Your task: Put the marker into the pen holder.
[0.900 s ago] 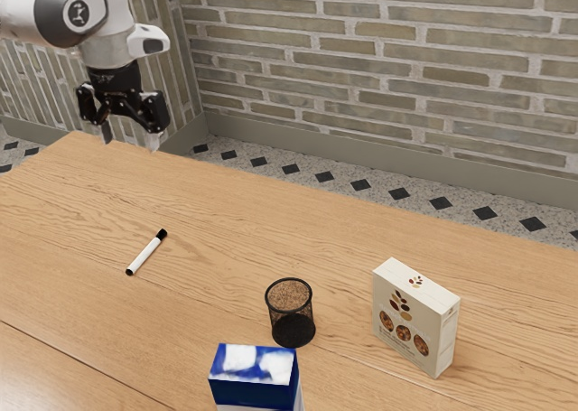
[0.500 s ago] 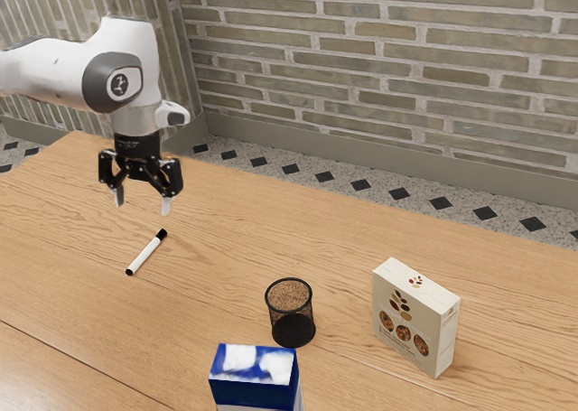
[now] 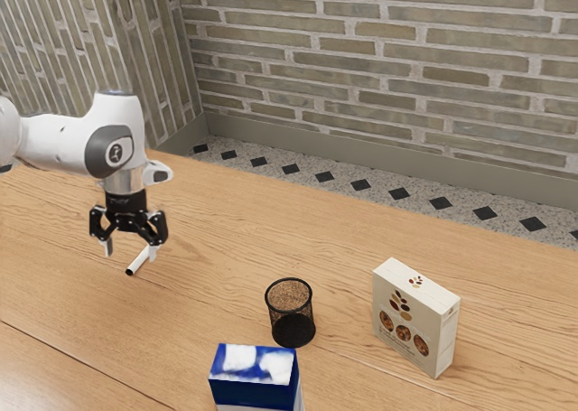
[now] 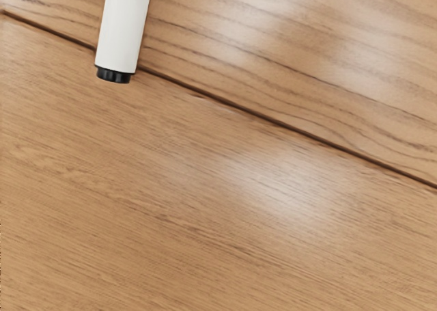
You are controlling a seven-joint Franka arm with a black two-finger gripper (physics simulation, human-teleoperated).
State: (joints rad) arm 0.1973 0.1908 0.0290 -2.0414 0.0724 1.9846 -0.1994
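marker (image 3: 138, 262) lies near spread jaws (image 3: 130, 251), well inside table edge (image 3: 361, 203).

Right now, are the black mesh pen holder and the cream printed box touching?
Apart: the exterior view shows bare wooden tabletop between pen holder and box.

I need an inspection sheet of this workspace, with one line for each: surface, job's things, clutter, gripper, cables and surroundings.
Surface: wooden table, plank seams visible.
Job's things: marker lying on the table, partly hidden in the exterior view; pen holder upright.
Clutter: blue-and-white carton, beige box.
Gripper: gripper open, near the marker, not holding it.
Cables: nothing seen.
Surroundings: brick wall, patterned floor.
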